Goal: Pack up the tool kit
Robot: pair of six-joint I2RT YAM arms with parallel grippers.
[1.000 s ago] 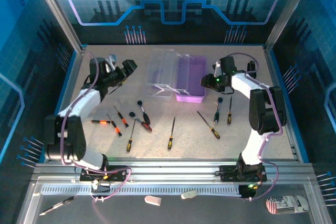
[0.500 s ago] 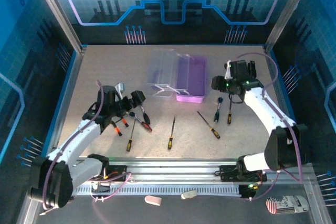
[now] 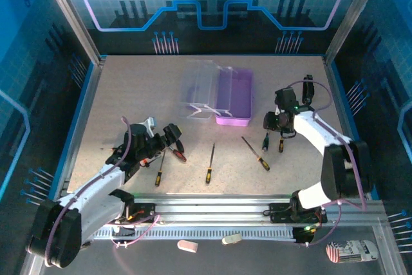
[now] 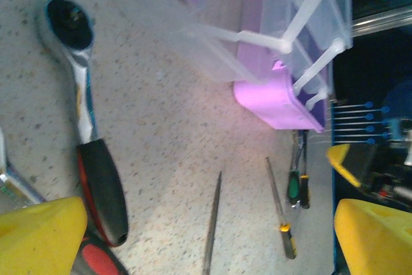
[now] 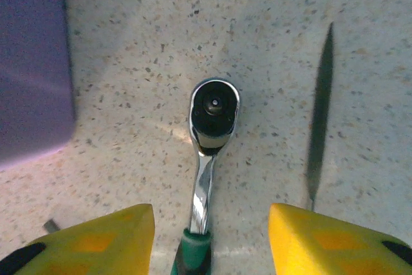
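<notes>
1. The case (image 3: 235,98) lies open on the table (image 3: 129,88). Its purple base is on the right and its clear lid (image 3: 198,85) is folded out flat on the left.
2. My left gripper (image 3: 171,134) hangs low on my side of the case, off the lid's left corner. Its yellow fingers (image 4: 38,236) are spread wide with nothing held between them.
3. Just beside that gripper lies a red-handled ratchet (image 4: 84,114), its round head pointing away from me.
4. My right gripper (image 3: 273,122) sits just off the case's near right corner. Its fingers are apart and stand either side of a green-handled ratchet (image 5: 207,133). They do not touch it.
5. The screwdrivers (image 3: 210,162) lie loose on the table, all on my side of the case. Several are toward the left by the red ratchet, one lies straight in front of the case, and two are off to the right — one of these right alongside the green ratchet.
</notes>
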